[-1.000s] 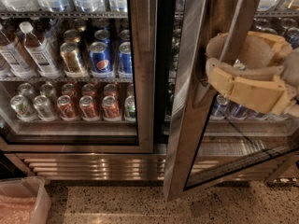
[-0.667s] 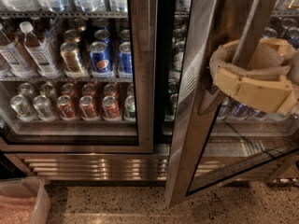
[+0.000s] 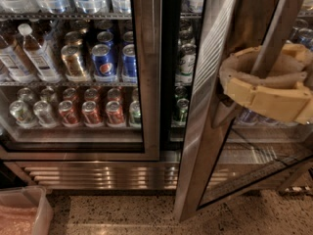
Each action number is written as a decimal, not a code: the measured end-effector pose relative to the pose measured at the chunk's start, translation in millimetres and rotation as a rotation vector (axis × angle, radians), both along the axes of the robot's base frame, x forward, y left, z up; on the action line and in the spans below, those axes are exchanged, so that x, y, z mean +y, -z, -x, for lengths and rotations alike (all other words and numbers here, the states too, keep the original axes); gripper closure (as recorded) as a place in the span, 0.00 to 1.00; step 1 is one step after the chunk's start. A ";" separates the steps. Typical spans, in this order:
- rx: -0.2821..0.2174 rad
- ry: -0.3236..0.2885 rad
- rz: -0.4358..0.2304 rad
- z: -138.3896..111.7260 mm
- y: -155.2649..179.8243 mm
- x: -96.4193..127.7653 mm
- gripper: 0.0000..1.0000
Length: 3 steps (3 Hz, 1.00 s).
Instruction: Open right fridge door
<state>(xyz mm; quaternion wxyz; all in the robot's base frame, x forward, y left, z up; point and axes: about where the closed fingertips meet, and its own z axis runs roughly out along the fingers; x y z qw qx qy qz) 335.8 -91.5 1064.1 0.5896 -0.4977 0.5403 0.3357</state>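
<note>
Down at the front, speckled floor (image 3: 122, 214) and one plastic bin (image 3: 24, 207) in the left corner with something pink inside. Just above it, the right fridge door (image 3: 200, 131) stands open, its steel frame angled out from the cabinet toward us and the glass pane leaning off to the right. And there's the gripper (image 3: 266, 77), one of it, high on the right at the door's outer side. Its two tan padded fingers (image 3: 264, 99) are curled closed around the door's upright steel bar, one in front and one behind. Behind that, in the gap, two green-and-white cans (image 3: 186, 65) show, one on each of two shelves. A slatted vent grille (image 3: 98, 173) runs along the base. Further left, the left door (image 3: 149, 82) is flat shut. Through it I count two Pepsi cans (image 3: 104, 62) side by side, two bottles (image 3: 39, 55) beside them, and three red cans (image 3: 92, 112) in the front row below.
</note>
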 end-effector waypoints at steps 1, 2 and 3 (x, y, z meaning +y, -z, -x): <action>0.000 0.001 0.000 0.0 -0.1 -2.1 1.00; -0.013 0.038 -0.001 6.6 -1.8 -4.6 1.00; -0.013 0.038 -0.001 6.5 -1.8 -7.0 0.81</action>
